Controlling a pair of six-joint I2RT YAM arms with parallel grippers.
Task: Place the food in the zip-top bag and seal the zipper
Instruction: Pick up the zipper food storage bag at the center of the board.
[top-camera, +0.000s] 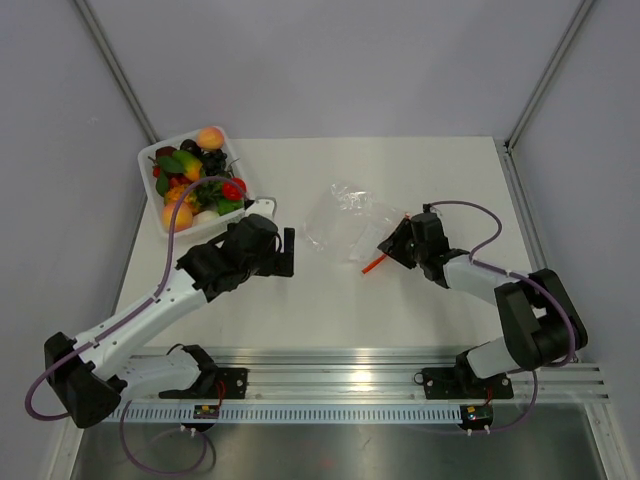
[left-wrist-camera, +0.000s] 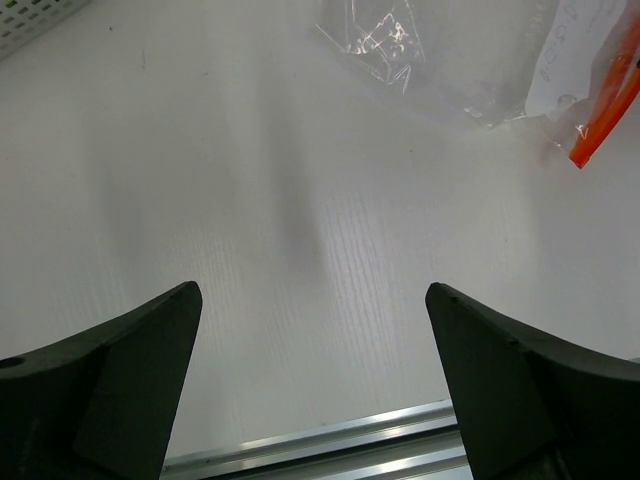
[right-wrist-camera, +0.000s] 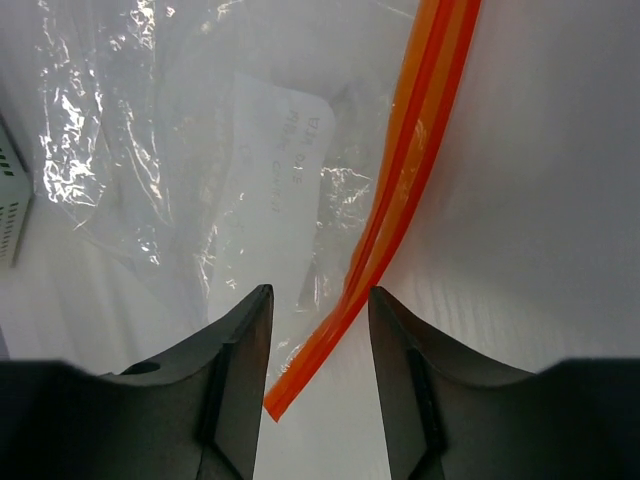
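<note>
The clear zip-top bag (top-camera: 348, 222) lies crumpled on the table right of centre, empty. Its red-orange zipper (top-camera: 378, 259) runs along the near right edge. My right gripper (top-camera: 390, 246) is low over that edge. In the right wrist view its jaws (right-wrist-camera: 320, 295) stand half apart astride the end of the zipper (right-wrist-camera: 410, 170), with a gap still showing beside the strip. The food (top-camera: 196, 178) is heaped in the white tray (top-camera: 150, 152), with a peach (top-camera: 210, 137) at the back. My left gripper (top-camera: 288, 250) hovers wide open between tray and bag, holding nothing (left-wrist-camera: 312, 292).
The white tray sits at the table's far left with many toy fruits and vegetables. A white paper label (right-wrist-camera: 270, 190) shows through the bag (right-wrist-camera: 120, 140). The aluminium rail (top-camera: 350, 375) runs along the near edge. The bag's corner (left-wrist-camera: 440, 60) lies ahead of the left gripper.
</note>
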